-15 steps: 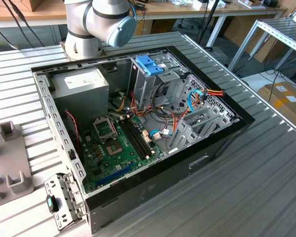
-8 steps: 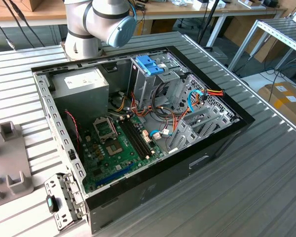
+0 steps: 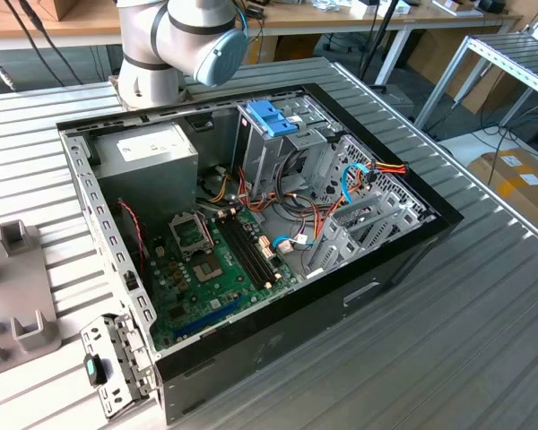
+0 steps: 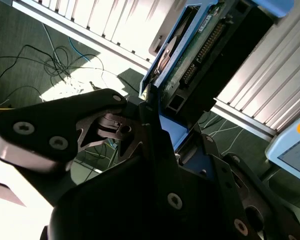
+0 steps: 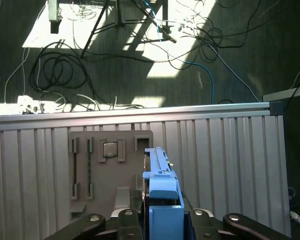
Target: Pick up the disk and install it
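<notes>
One flat dark disk in a bright blue plastic carrier sat clamped in your black metal pincer.
With the grey moulded fixture plate and ribbed metal table beyond, the disk stood edge-on between your closed fingers, which pressed its blue frame. I judged it stiff, dense and shock-sensitive; its green circuit board lay bare, so the frame was your safest hold.

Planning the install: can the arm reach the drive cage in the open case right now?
Probably yes. The case lies open on top and nothing seems to cover the cage; cables only crowd its side. The pincer is shut on the disk, over the table.
</notes>
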Robot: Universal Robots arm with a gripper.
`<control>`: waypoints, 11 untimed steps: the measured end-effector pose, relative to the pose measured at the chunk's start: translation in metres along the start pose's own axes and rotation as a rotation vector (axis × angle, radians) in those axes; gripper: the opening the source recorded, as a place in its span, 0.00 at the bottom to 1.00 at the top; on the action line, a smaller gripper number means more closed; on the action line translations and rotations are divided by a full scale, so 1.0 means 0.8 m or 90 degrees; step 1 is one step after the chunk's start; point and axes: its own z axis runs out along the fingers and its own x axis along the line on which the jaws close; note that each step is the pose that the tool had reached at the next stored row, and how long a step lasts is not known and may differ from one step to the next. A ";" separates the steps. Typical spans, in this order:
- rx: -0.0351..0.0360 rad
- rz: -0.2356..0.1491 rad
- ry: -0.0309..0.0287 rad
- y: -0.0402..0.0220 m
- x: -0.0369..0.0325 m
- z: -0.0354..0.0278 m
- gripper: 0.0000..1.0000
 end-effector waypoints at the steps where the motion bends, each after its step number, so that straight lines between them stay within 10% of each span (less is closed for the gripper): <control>1: 0.0000 0.000 0.0000 0.0000 -0.0001 -0.0007 0.37; 11: 0.0000 0.000 0.0000 0.0004 -0.0007 -0.0078 0.37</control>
